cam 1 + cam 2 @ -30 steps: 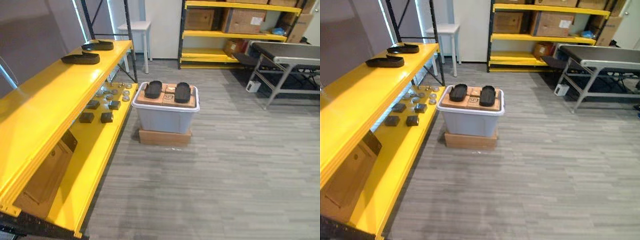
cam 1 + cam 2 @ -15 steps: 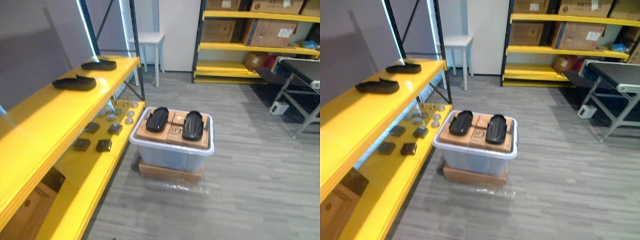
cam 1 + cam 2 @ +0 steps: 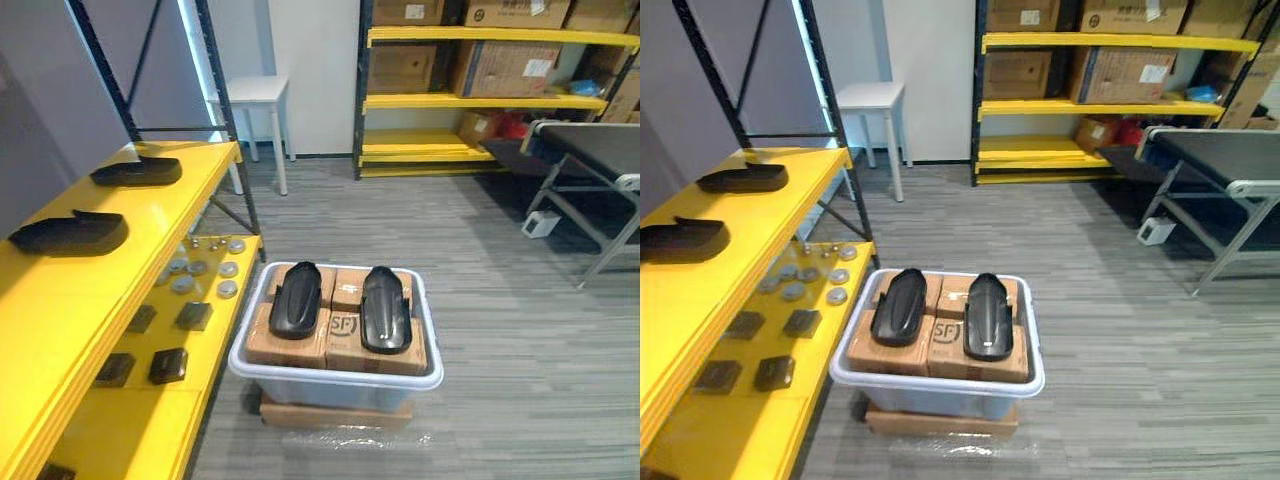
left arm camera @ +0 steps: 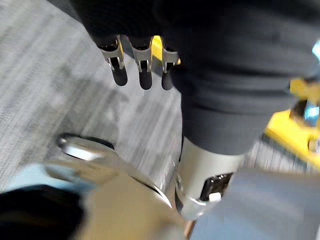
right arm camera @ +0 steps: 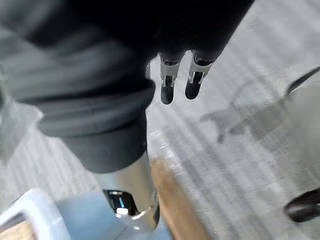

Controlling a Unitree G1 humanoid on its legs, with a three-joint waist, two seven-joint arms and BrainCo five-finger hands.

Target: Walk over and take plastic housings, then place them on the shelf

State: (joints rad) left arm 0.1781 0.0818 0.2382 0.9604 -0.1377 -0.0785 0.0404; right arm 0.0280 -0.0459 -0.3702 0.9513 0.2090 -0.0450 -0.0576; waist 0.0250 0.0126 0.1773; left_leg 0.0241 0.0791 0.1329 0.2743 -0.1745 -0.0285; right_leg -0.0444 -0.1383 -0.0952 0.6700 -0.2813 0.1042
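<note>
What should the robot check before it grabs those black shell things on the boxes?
1. The left housing and right housing lie free on the cardboard boxes in the bin: ok.
2. Left hand empty, fingers straight: ok.
3. Right hand empty, fingers straight: ok.
4. Yellow shelf has bare room beside the near shelved housing and far shelved housing: ok.
5. Robot close enough to reach the bin: cannot tell.

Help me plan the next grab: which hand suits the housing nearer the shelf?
Probably left: that housing lies in the bin's left half, toward the shelf. The left hand and right hand both hang open and empty.
</note>
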